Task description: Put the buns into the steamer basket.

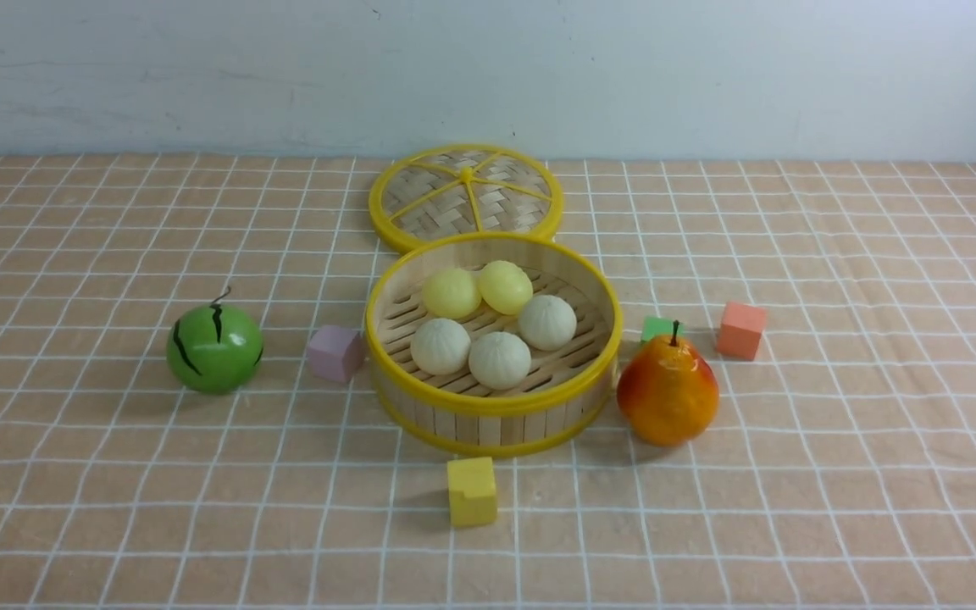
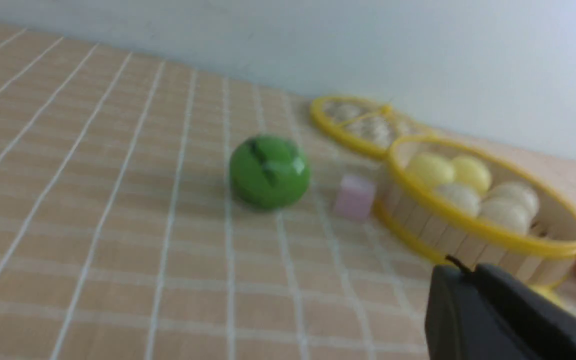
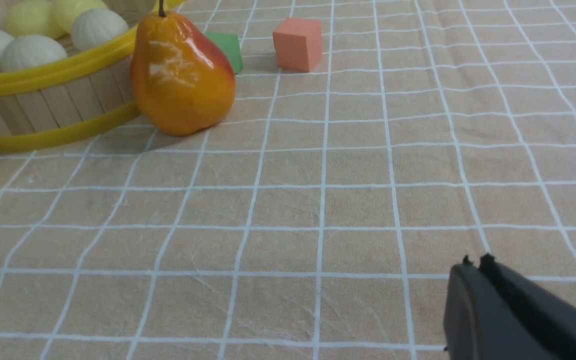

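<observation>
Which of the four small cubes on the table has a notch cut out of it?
The yellow cube, in front of the steamer basket. The pink, green and orange cubes look whole.

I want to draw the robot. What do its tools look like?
Only the tips show, in the wrist views. The left tool is matte black, smooth and wedge-shaped, blurry, with a thin dark bit at its tip. The right tool looks alike, black, with two small nubs on top.
</observation>
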Available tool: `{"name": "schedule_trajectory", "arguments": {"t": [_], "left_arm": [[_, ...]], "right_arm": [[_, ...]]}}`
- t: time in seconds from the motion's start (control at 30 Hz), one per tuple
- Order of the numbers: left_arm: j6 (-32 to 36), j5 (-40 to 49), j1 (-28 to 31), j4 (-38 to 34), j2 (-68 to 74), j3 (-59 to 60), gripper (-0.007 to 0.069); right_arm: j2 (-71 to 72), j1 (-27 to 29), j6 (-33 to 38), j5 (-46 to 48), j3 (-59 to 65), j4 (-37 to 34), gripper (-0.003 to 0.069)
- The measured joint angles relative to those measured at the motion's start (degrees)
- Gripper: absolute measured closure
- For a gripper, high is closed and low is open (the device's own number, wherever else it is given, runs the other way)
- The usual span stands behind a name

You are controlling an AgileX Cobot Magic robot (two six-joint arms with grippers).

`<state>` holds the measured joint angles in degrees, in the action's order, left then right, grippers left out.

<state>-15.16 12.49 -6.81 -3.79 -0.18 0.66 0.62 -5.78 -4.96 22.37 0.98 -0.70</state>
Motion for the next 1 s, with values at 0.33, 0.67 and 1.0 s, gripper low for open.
{"name": "schedule_trajectory", "arguments": {"t": [0.33,0.67,1.0], "left_arm": [[-5.49,8.94,1.30,2.16,-0.39,1.12,0.0638],[-5.54,8.89,1.30,2.16,-0.39,1.12,0.0638],[-5.54,8.89,1.30,2.16,-0.39,1.12,0.0638]], "right_arm": [[0.00,0.00,0.00,-0.12,0.00,0.00,0.0658],[0.00,0.00,0.00,-0.12,0.00,0.00,0.0650],[0.00,0.00,0.00,-0.12,0.00,0.00,0.0637]]}}
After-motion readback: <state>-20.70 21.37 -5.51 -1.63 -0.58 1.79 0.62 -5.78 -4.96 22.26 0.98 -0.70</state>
